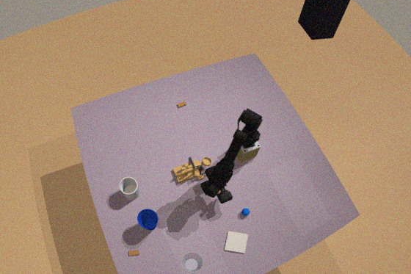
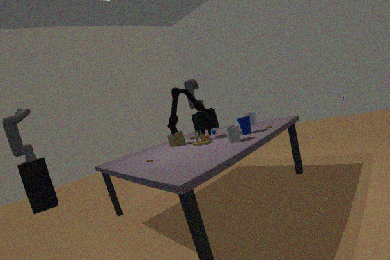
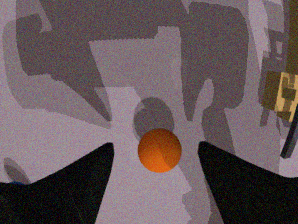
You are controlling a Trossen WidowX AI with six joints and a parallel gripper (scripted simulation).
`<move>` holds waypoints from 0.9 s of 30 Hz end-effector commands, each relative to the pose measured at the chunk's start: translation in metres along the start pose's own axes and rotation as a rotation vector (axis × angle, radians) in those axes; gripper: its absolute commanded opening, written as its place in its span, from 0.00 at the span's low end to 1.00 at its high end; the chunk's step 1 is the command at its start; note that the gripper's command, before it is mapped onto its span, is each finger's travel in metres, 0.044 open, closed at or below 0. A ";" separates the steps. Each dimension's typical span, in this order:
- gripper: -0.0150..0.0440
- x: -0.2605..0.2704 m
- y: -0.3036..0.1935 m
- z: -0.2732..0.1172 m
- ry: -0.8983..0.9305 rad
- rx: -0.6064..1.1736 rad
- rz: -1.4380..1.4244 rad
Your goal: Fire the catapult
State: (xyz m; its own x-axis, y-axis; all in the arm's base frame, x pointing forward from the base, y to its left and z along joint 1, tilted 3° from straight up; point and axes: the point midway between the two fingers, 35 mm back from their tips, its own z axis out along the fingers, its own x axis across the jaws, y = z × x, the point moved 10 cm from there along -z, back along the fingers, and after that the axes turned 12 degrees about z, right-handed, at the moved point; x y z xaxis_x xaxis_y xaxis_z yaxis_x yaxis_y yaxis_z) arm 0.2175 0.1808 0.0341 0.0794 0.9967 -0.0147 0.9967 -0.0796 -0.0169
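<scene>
The black end effector (image 1: 217, 195) (image 2: 207, 131) (image 3: 156, 148) hangs fingers-down with its tips parted, holding nothing, over an orange ball (image 1: 219, 191) (image 2: 207, 136) (image 3: 159, 150) that sits on the lilac surface (image 1: 154, 131) (image 2: 167, 164) (image 3: 135, 192). In the wrist view the ball shows between the two fingertips, a strip of bare surface on either side, so neither finger appears to touch it. Small and smooth, the ball is probably light and fairly stiff, apt to roll or squirt away if one finger nudges it first. The likeliest hold is low across its widest part, both fingers meeting it evenly, with a gentle squeeze; fragility seems a lesser worry than slipping. Just beside stands the tan catapult (image 1: 187, 172) (image 2: 203, 141) (image 3: 287, 95), its round cup unloaded, looking light enough to shift if brushed and thin enough in its bars to call for care. Near it in the exterior view, the white mug (image 1: 129, 186) (image 2: 233, 134) stands upright, the target of the shot, with a blue cup (image 1: 147, 219) (image 2: 244, 125) beside it. A blue ball (image 1: 245, 211) (image 2: 213, 132) lies apart from the orange one, which appears the one being sought.
</scene>
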 end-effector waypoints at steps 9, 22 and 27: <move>0.54 -0.002 -0.002 0.010 -0.007 0.008 0.006; 0.26 0.000 0.000 0.001 -0.007 0.008 0.006; 0.25 0.005 0.005 -0.035 -0.006 0.008 0.006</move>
State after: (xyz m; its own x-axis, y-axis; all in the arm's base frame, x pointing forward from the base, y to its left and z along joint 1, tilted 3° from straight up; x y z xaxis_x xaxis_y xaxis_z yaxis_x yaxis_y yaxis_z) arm 0.2174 0.1809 0.0477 0.0786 0.9961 -0.0408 0.9959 -0.0803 -0.0427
